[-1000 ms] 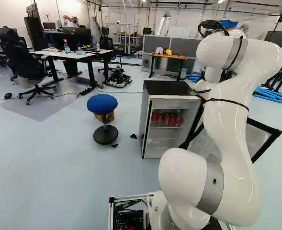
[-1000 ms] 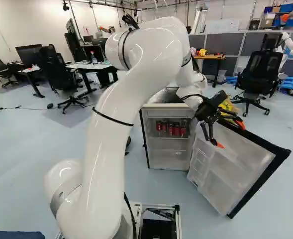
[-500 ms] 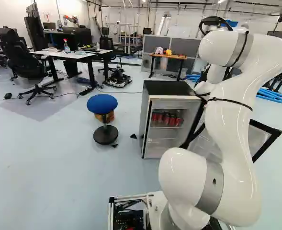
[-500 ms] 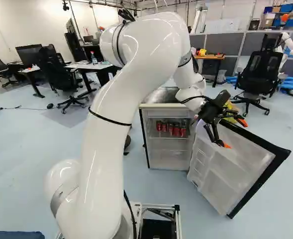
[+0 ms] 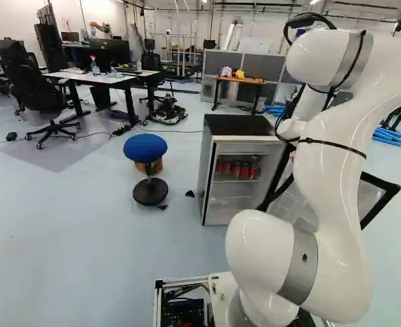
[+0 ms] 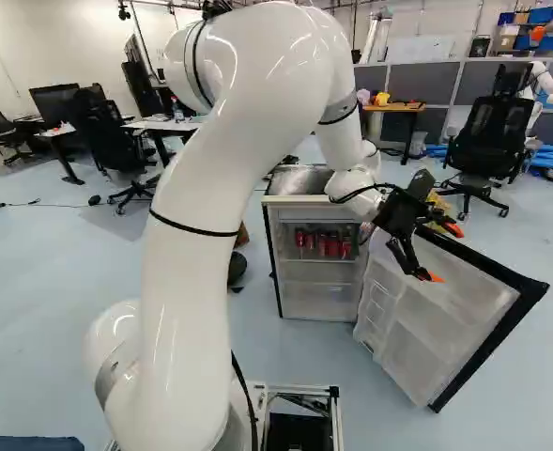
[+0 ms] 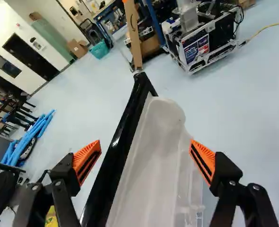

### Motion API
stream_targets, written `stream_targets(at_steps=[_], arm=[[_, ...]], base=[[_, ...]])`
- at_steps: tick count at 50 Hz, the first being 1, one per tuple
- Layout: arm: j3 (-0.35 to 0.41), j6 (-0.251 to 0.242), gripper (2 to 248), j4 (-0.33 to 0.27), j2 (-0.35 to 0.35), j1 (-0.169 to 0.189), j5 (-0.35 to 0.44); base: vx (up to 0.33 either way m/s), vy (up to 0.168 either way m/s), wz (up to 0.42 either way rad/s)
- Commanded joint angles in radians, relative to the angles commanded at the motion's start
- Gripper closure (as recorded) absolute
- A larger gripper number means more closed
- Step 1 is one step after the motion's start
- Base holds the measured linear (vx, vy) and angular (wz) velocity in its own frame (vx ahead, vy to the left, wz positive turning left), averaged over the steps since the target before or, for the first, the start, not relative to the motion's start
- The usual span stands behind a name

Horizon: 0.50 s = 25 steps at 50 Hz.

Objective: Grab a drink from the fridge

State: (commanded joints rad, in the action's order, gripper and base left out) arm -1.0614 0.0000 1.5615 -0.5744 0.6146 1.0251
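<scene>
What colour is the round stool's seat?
The seat is blue, best seen in the left base view.

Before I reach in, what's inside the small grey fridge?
The small grey fridge holds red cans on its pale upper shelf. Anything behind the front cans is hidden; the lower part I can't make out.

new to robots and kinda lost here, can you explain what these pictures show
The machine is a white robot arm on a moving base. Two pictures come from cameras on that base, behind the arm, one to its left and one to its right. The third is taken from the wrist, looking along two black fingers with orange pads.

Ahead, a small fridge stands on the floor, its door wide open, with red cans on a shelf inside. The fingers are spread apart near the door, gripping nothing, so no drink is held.
</scene>
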Motion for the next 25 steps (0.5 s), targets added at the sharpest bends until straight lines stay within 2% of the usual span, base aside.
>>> stream_targets(at_steps=[25], arm=[[0.153, 0.000, 3, -0.251, 0.104, 0.004, -0.056]], base=[[0.000, 0.000, 0.000]])
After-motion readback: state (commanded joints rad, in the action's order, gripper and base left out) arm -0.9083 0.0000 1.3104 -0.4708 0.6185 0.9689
